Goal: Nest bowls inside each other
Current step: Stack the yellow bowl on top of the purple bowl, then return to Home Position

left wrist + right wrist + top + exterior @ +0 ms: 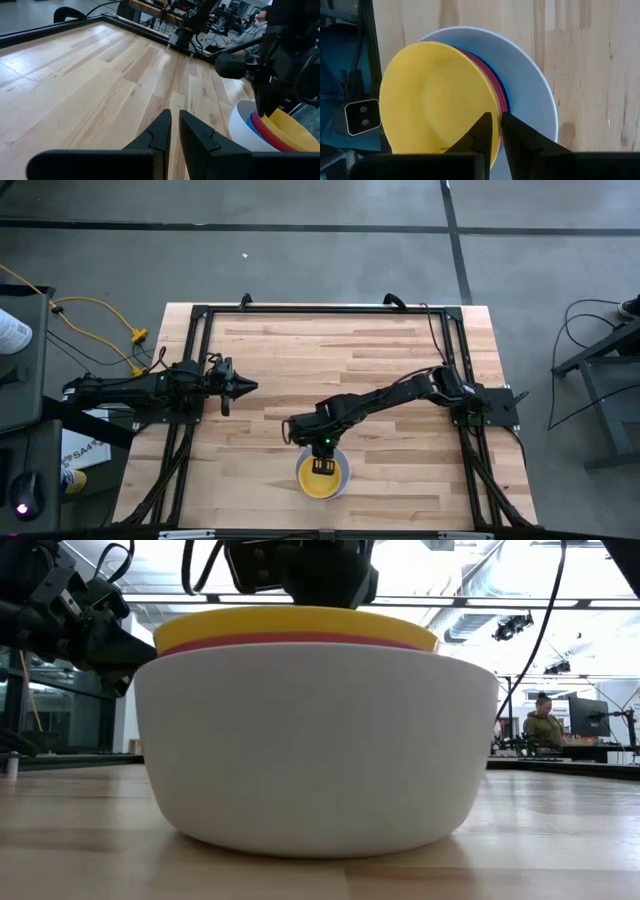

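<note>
A stack of nested bowls stands near the table's front edge. The white bowl (343, 484) (320, 750) rests on its base. Inside it I see a blue rim (506, 95), a pink-red rim (501, 102) (300, 640) and, on top, the yellow bowl (435, 100) (320, 478) (300, 620). The yellow bowl sits slightly tilted and off-centre. My right gripper (496, 130) (322, 452) stands over the stack, shut on the yellow bowl. My left gripper (175, 125) (250, 387) waits shut at the table's left, holding nothing. My right gripper has the yellow bowl's rim (492, 107) in the narrow gap between its two fingers, one finger inside the bowl and one outside. The fingers slant steeply down from above. The bowl sits in the stack, resting on the pink-red bowl, a little tilted.
A black metal frame (200, 315) runs along the table's edges. Bare wood lies between the stack and the far edge (340, 340). In the low view a person (543, 725) sits in the room behind the table.
</note>
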You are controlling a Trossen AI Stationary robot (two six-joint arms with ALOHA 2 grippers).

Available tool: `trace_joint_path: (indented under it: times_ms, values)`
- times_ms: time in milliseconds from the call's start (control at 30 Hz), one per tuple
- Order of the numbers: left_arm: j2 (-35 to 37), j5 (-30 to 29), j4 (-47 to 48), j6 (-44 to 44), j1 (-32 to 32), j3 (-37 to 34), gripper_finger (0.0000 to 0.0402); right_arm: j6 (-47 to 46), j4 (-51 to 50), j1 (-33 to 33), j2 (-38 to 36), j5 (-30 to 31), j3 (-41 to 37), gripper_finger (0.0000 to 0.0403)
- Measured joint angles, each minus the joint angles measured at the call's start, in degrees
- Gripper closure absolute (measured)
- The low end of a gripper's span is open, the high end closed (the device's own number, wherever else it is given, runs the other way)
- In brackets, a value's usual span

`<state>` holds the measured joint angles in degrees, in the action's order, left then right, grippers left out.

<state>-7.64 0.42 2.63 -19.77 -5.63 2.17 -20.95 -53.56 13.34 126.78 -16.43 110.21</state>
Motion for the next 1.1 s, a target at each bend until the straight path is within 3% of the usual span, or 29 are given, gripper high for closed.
trace_joint_path:
  times_ms: [467, 667, 933, 1100]
  values:
    - [0.0, 0.0, 0.0, 0.0, 0.0, 0.0, 0.0364, 3.5, 1.7, -0.7, -1.0, 1.8, 0.0, 0.0367]
    - [0.0, 0.0, 0.0, 0.0, 0.0, 0.0, 0.0364, 4.7, 1.0, -0.9, -3.1, 7.8, 0.1, 0.0367]
    - [0.0, 0.0, 0.0, 0.0, 0.0, 0.0, 0.0364, 5.3, 3.1, -4.7, -6.7, 23.1, -0.5, 0.0367]
    - [0.0, 0.0, 0.0, 0.0, 0.0, 0.0, 0.0364, 8.6, 13.8, -7.0, -12.1, 24.2, -8.4, 0.0367]
